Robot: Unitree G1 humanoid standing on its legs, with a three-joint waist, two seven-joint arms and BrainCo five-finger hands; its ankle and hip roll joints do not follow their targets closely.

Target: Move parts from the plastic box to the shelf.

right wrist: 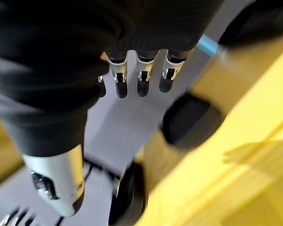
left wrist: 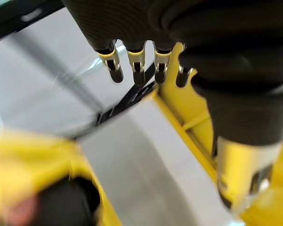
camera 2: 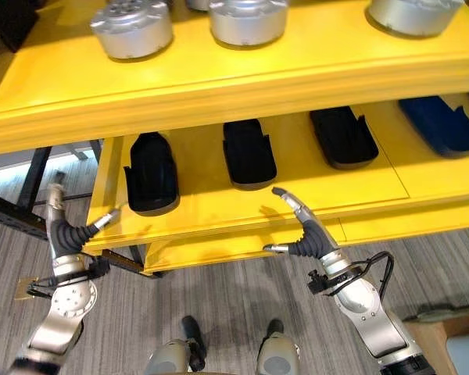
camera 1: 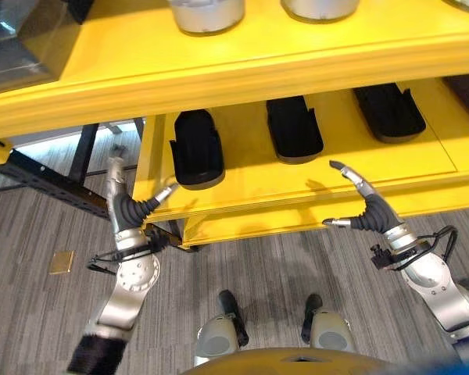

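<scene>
A yellow shelf (camera 1: 242, 74) has three levels in view. Silver round parts (camera 2: 133, 30) stand on the upper level. On the middle level (camera 1: 313, 176) lie three black moulded parts (camera 1: 197, 148) side by side, with a blue one (camera 2: 442, 125) further right. My left hand (camera 1: 127, 212) is at the middle level's left front corner, fingers straight (left wrist: 137, 66), holding nothing. My right hand (camera 1: 373, 212) hovers at the front edge below the middle black part (camera 1: 294, 129), open and empty, fingers (right wrist: 141, 75) pointing up and thumb out to the side.
A dark box (camera 1: 23, 39) sits at the left end of the upper level. A black metal frame (camera 1: 55, 183) runs across the grey carpet left of the shelf. A small brass-coloured plate (camera 1: 61, 262) lies on the floor.
</scene>
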